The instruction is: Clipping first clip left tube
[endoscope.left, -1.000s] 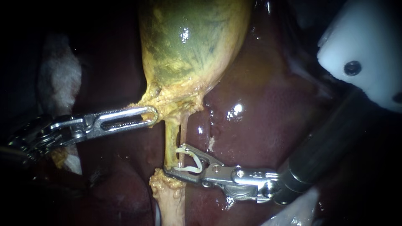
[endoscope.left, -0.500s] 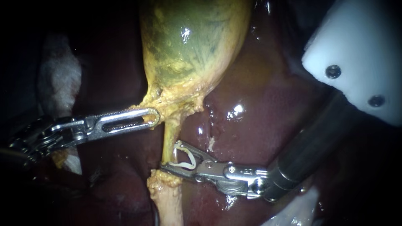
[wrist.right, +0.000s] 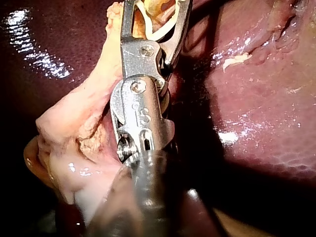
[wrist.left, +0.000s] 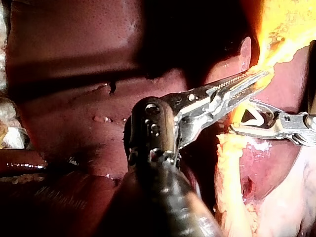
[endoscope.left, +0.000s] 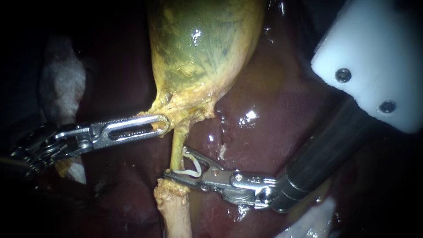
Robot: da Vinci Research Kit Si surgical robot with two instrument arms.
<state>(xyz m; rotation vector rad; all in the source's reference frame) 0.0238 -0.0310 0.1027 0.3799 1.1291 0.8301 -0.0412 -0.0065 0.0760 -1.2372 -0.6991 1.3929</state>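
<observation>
I'm looking at wet, dark red liver (endoscope.left: 273, 132) that fills most of the endoscope view, with bright glints on it. The yellow-green gallbladder (endoscope.left: 202, 44) hangs down from the top. Pale gauze (endoscope.left: 61, 88) lies off to the left in the dark, and a white block (endoscope.left: 374, 57) with two dark screws sits at the upper right. Beyond that the surroundings are black.

My left instrument (endoscope.left: 161, 124) has its long slotted claw clenched on the ragged yellow tissue at the gallbladder's neck. The left wrist view shows that tissue pinched right at the tip.

My right instrument (endoscope.left: 177, 161) has its claw spread wide, carrying an open white clip (endoscope.left: 191, 171) seated between the two halves. The thin yellow tube (endoscope.left: 176, 147) runs down from the neck and passes through that gap, so the clip straddles it but is not pressed closed. Just below the claw the tube widens into a lumpy, pale stump (endoscope.left: 176, 207).

The left shaft comes in low from the left, nearly level, rising slightly toward its tip. The right shaft slants down from under the white block, and its wrist bends so the claw lies almost level, pointing left across the tube.
</observation>
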